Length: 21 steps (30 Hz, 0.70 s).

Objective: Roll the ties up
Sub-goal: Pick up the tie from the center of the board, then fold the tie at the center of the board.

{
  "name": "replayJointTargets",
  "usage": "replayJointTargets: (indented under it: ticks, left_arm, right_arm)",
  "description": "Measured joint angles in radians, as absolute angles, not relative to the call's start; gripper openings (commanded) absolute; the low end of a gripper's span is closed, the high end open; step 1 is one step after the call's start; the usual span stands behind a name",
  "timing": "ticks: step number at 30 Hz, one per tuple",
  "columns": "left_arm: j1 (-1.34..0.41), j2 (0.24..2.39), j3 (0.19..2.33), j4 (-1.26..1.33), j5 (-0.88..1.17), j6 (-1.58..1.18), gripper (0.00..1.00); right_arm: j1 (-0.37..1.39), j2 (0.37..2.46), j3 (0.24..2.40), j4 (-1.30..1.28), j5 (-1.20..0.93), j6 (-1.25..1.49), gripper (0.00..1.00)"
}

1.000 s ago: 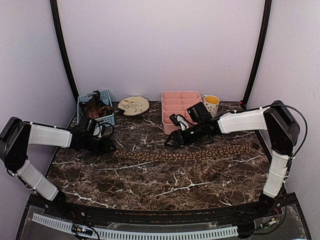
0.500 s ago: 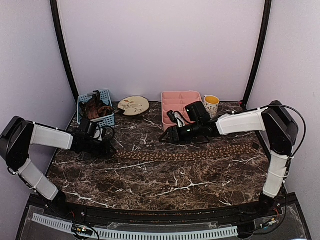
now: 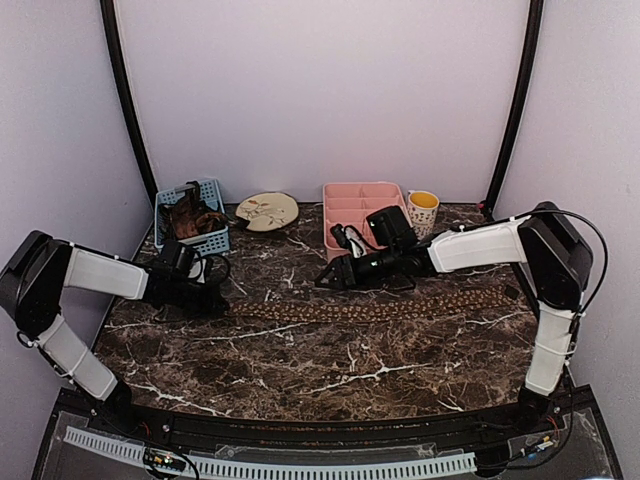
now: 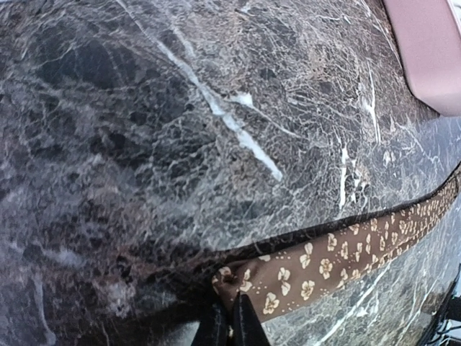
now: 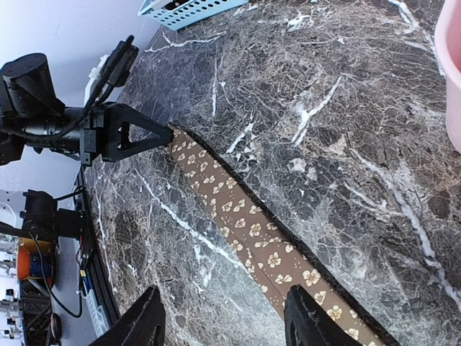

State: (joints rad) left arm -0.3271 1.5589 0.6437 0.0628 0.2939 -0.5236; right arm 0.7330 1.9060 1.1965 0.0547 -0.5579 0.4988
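One dark brown tan-dotted fabric necktie [image 3: 380,308] on dark marble table [image 3: 300,370], left gripper [image 4: 230,318] pinched closed on its end; right gripper [image 5: 225,318] spread above, empty

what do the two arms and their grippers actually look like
The left arm and right arm match: smooth white shells on the long links, bulky black housings at the joints and wrists. Thin black cables loop beside them. The left gripper and right gripper are matte black, each with two tapered fingers; no markings are readable.
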Motion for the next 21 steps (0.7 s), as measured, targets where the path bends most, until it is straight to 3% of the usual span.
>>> replayJointTargets:
  ticks: [11,21]
  left_arm:
    - [-0.343,1.414,0.726,-0.129,0.26,-0.461,0.0]
    - [-0.505,1.451,0.793,-0.109,0.334,-0.451,0.0]
  right_arm:
    - [0.77,1.967,1.201,0.086,-0.583,0.537,0.51]
    - [0.772,1.979,1.201,0.121,-0.591,0.586,0.46]
